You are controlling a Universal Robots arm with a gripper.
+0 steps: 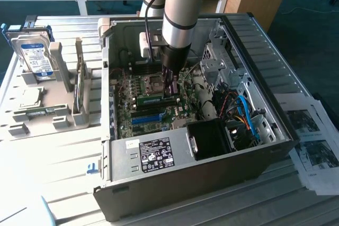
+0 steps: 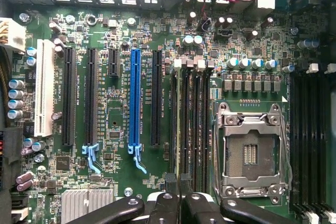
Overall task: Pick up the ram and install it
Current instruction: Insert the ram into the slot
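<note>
- Wrist view, nearest the lens: the gripper (image 2: 180,190) has its two black fingers drawn close together. A thin green edge runs out from between them, so I judge it clamped on the ram (image 2: 181,124), gripped near one end
- From the fingers the ram stands on edge and runs in line with the bank of black memory slots (image 2: 197,124). It sits on the side of that bank away from the processor socket (image 2: 251,150)
- I cannot tell whether it is fully seated or only resting in the mouth of its slot
- To do this step well, in my judgement, the stick must stay upright and parallel to the slot
- With the grip near one end, the far end may ride high, so the push wants to be straight down and even, with no sideways lean
- The latches at both ends of the slot should stand open, and the notch must match the key in the slot before any force goes on
- Beyond lie the blue expansion slot (image 2: 135,98) and the rest of the motherboard (image 2: 118,124)
- In the exterior view the arm reaches down into the open computer case (image 1: 180,183). The ram (image 1: 157,99) shows as a green strip just to the exterior view's left of the fingers
- Farthest off, outside the case on the exterior view's left, a grey fixture (image 1: 66,70) holds the hard drive (image 1: 36,59), well apart from the work
- Printed sheets (image 1: 312,146) lie on the exterior view's right
</note>
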